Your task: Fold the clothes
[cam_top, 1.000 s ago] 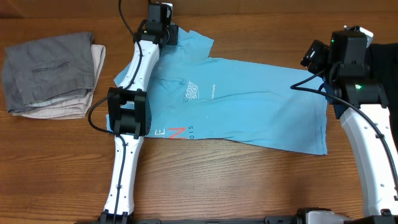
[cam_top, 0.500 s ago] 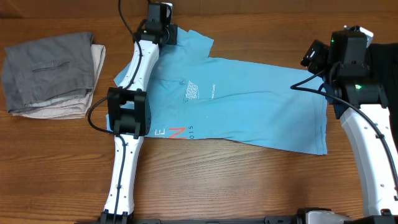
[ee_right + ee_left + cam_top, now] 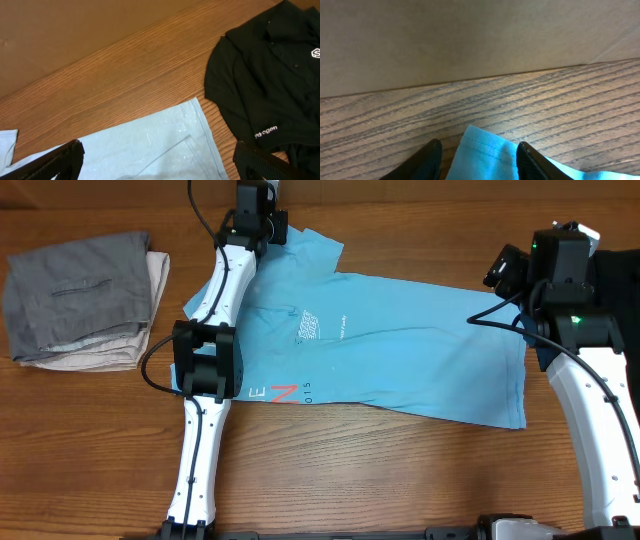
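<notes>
Two grippers are lining up on the light blue T-shirt (image 3: 400, 350), which is lying spread across the table (image 3: 400, 470). The left gripper (image 3: 476, 152) is straddling a sleeve corner (image 3: 485, 142), jaws parted and not pinching. The right gripper (image 3: 155, 162) is hovering wide open over the hem (image 3: 197, 107), likely readying a fold.

On the light blue T-shirt (image 3: 400, 350), large letters (image 3: 272, 393) read "E N", with a small "015" beside them. Its white print (image 3: 312, 330) was too small to read. On the black garment (image 3: 260, 85), a white word (image 3: 265, 131) read perhaps "hydrogen".
</notes>
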You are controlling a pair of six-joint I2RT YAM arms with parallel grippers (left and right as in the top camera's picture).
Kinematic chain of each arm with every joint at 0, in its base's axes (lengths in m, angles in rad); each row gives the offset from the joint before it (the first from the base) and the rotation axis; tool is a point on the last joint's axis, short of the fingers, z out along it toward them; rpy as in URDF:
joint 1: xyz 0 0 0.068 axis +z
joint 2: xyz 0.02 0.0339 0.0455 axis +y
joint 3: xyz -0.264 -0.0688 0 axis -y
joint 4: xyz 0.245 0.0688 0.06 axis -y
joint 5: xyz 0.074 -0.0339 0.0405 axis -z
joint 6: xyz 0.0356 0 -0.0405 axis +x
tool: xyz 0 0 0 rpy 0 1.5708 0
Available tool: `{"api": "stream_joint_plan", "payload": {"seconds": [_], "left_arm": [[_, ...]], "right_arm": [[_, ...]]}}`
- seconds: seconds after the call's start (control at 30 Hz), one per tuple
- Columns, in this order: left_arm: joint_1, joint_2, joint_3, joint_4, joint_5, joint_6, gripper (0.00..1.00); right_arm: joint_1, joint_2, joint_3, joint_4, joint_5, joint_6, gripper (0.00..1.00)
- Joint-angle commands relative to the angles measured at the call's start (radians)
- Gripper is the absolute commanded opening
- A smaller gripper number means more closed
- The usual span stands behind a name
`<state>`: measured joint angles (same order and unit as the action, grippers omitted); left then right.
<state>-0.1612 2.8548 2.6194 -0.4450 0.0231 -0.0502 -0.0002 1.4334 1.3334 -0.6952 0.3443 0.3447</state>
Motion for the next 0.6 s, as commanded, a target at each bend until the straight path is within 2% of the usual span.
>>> {"api": "stream_joint_plan", "payload": {"seconds": [0.0,0.17,0.57], "left_arm": [[0.004,0.019,-0.006,0.000,0.014,0.013,0.54],[0.004,0.020,-0.019,-0.019,0.015,0.028,0.56],[0.005,0.015,-0.017,-0.330,0.011,0.027,0.56]], "right_arm": [[-0.002,-0.001,0.004,0.005,0.006,0.008,1.00],[-0.002,0.000,0.004,0.005,0.006,0.008,1.00],[-0.002,-0.001,0.004,0.005,0.006,0.008,1.00]]}}
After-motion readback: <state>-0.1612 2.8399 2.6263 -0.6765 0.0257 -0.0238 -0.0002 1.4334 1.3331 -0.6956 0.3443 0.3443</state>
